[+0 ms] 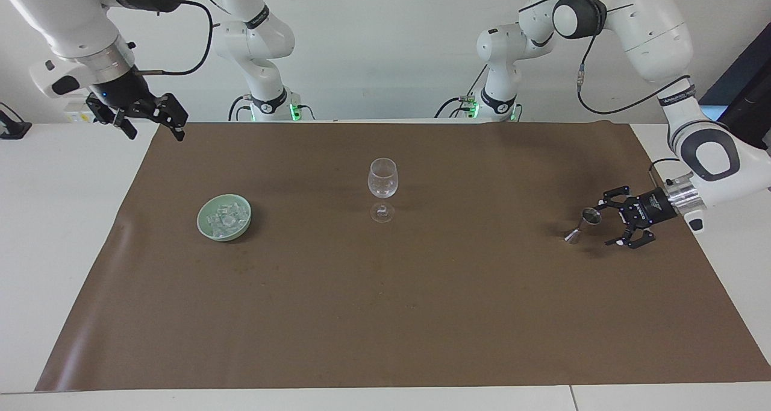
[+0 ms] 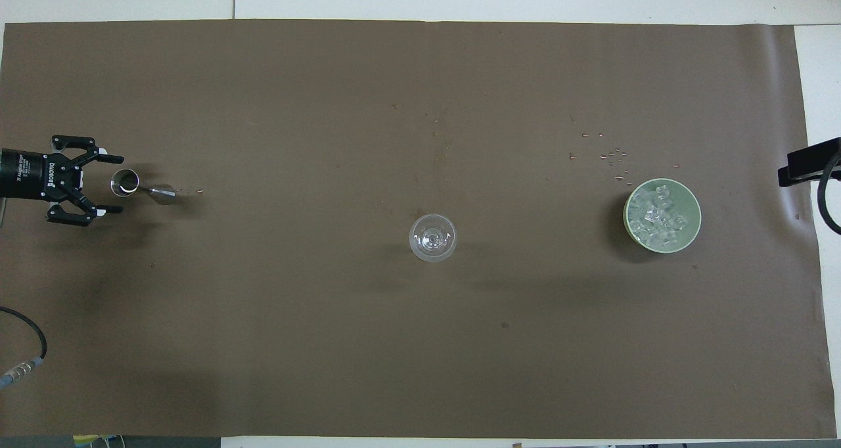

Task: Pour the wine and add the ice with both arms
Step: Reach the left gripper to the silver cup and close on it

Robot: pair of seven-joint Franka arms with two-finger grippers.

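Observation:
A small metal jigger [image 1: 583,225] [image 2: 154,190] stands on the brown mat at the left arm's end of the table. My left gripper [image 1: 604,223] [image 2: 117,184] is low and open, with the jigger's upper cup between its spread fingers; I cannot tell if they touch it. An empty stemmed wine glass [image 1: 382,181] [image 2: 432,238] stands mid-mat. A pale green bowl [image 1: 202,224] [image 2: 694,201] holds the ice [image 1: 226,218] [image 2: 657,223] toward the right arm's end. My right gripper [image 1: 155,135] waits open, raised over the middle of the mat's end on its side. The wine is out of view.
The brown mat [image 1: 385,314] [image 2: 328,343] covers most of the white table. Small reddish specks [image 2: 608,154] lie just farther from the robots than the bowl. A black part of the right arm [image 2: 798,167] and a cable [image 2: 23,362] show at the overhead view's edges.

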